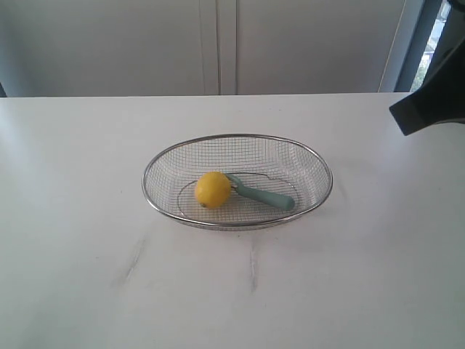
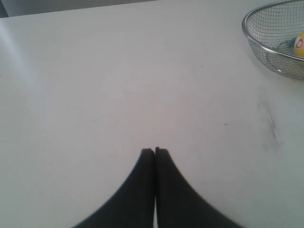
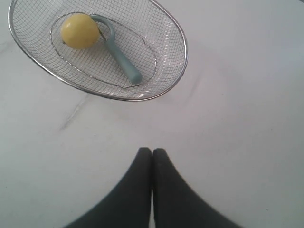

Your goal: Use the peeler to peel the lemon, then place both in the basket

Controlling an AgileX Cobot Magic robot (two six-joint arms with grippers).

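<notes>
The yellow lemon (image 1: 212,189) lies inside the wire-mesh basket (image 1: 163,156) at the middle of the white table. Beside it, also in the basket, lies the teal-handled peeler (image 1: 266,194), its metal head touching the lemon. The right wrist view shows the same lemon (image 3: 79,31), peeler (image 3: 121,59) and basket (image 3: 183,47). My right gripper (image 3: 152,151) is shut and empty, hanging over bare table away from the basket. My left gripper (image 2: 155,151) is shut and empty too, far from the basket (image 2: 248,35), where a bit of the lemon (image 2: 299,43) shows.
A dark part of the right arm (image 1: 434,94) shows at the exterior view's right edge. Faint scuff marks (image 1: 253,265) lie on the table in front of the basket. A pale wall with cabinet panels stands behind the table.
</notes>
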